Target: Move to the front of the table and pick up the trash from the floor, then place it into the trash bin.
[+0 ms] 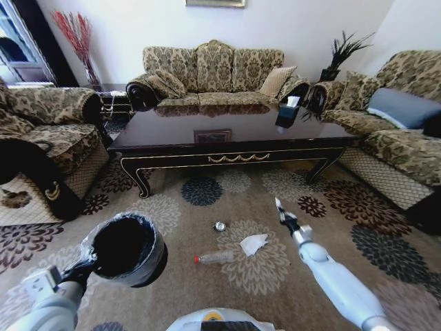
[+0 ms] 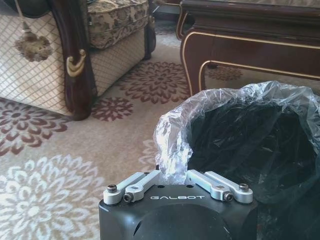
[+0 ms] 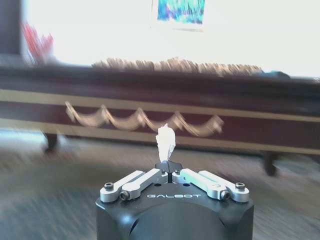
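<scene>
**Bin in your left claw, a white scrap in your right, litter on the floor between them**

Head view: your left claw carries the trash bin; the bottle, lying crosswise, and crumpled paper sit on the floor before the table, nearer your right claw. Left wrist view: the claw pinches the bin's bag rim. Right wrist view: the claw is pressed together on a white scrap.
</scene>
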### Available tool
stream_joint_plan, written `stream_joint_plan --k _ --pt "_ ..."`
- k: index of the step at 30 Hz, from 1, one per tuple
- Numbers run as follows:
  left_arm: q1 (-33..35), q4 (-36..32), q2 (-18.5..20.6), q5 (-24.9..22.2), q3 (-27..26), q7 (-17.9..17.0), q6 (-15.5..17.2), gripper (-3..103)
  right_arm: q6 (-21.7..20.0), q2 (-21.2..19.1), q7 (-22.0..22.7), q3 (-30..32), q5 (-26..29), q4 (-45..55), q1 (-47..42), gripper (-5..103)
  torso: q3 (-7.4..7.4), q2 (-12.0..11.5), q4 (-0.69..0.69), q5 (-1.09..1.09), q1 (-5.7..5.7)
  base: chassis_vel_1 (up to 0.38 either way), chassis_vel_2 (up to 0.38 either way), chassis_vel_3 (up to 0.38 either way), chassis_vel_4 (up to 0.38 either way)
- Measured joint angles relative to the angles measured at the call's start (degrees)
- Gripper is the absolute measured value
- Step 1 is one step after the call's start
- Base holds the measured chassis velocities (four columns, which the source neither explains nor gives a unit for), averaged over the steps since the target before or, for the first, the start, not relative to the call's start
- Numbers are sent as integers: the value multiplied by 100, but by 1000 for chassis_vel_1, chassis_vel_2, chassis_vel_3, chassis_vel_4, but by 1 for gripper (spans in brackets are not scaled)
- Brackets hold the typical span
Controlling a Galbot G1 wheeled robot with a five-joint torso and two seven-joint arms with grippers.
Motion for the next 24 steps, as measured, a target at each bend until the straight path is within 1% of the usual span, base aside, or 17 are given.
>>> stream_joint_plan --k 1,2,4,5,6,9,10,11,13,14,15,17,18,19,20,23,24 --pt "-36 0 20 -10 28 5 0 3 12 -30 107 -121 205 347 18 0 0 0 0 2 0 0 0 0 0" --pt "-36 0 20 -10 28 5 0 3 12 -30 107 -121 205 347 18 0 0 0 0 2 0 0 0 0 0" --pt "-113 0 51 -32 81 19 0 3 90 -94 203 -331 403 878 69 0 0 0 -1 1 0 0 0 0 0" --pt "-156 0 62 -42 110 26 0 3 122 -149 203 -460 499 1202 104 0 0 0 -1 2 0 0 0 0 0" --pt "-156 0 62 -42 110 26 0 3 122 -149 203 -460 499 1202 104 0 0 0 -1 2 0 0 0 0 0" --pt "-264 0 95 -53 188 33 4 3 182 -321 162 -926 941 1949 319 0 0 0 -2 0 0 0 0 0 0" --pt "-264 0 95 -53 188 33 4 3 182 -321 162 -926 941 1949 319 0 0 0 -2 0 0 0 0 0 0" --pt "-308 0 110 -61 218 35 9 3 208 -404 128 -1173 1136 2162 503 0 0 0 -1 2 0 0 0 0 0" --pt "-404 0 146 -105 265 42 30 3 282 -538 73 -1650 1353 2370 919 0 0 0 -1 -2 0 0 0 0 0" --pt "-455 0 175 -129 278 48 39 3 314 -585 34 -1884 1429 2423 1151 0 0 -1 -2 2 0 0 0 0 0" --pt "-455 0 175 -129 278 48 39 3 314 -585 34 -1884 1429 2423 1151 0 0 -1 -2 2 0 0 0 0 0" --pt "-557 44 245 -145 288 49 45 3 388 -669 -90 -2372 1628 2535 1728 0 0 0 0 0 0 0 0 0 0" --pt "-606 98 279 -147 298 49 45 3 403 -678 -143 -2642 1715 2579 1977 0 0 0 0 -2 0 0 0 0 0" --pt "-638 139 293 -145 312 48 45 3 406 -669 -175 -2848 1770 2599 2185 0 1 0 -1 1 0 0 0 0 0" --pt "-638 139 293 -145 312 48 45 3 406 -669 -175 -2848 1770 2599 2185 0 1 0 -1 1 0 0 0 0 0" --pt "-678 183 272 -145 373 49 48 3 422 -567 -295 -3383 1877 2656 2712 0 1 0 0 -2 0 0 0 0 0" --pt "-684 182 247 -151 391 50 48 3 427 -535 -420 -3548 1914 2660 2865 0 1 0 0 2 1 0 0 0 0"
